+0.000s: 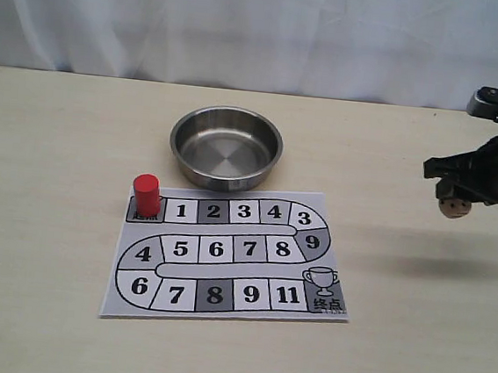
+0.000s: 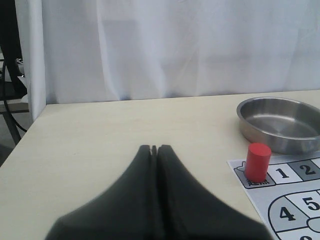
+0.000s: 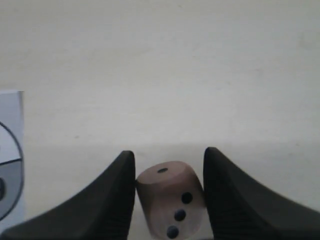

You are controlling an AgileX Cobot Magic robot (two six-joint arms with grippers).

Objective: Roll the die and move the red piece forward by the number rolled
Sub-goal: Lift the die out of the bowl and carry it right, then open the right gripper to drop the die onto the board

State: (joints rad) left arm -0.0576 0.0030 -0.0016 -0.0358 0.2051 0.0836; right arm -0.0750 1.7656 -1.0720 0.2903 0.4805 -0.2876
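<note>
The die (image 3: 171, 200) is a pale wooden cube with black pips, pinched between the two black fingers of my right gripper (image 3: 169, 165). In the exterior view that right gripper (image 1: 453, 203) hangs above the table at the far right, with the die (image 1: 453, 207) lifted off the surface. The red piece (image 1: 147, 194) is a plain red cylinder, upright on the start square at the upper left corner of the printed board (image 1: 229, 253). From the left wrist, the red piece (image 2: 257, 162) shows off to one side of my left gripper (image 2: 154, 148), whose fingers are pressed together with nothing between them.
A round steel bowl (image 1: 226, 146), with nothing in it, sits just behind the board; the same steel bowl (image 2: 280, 123) appears in the left wrist view. The board's numbered track ends at a trophy square (image 1: 322, 284). A white curtain backs the table.
</note>
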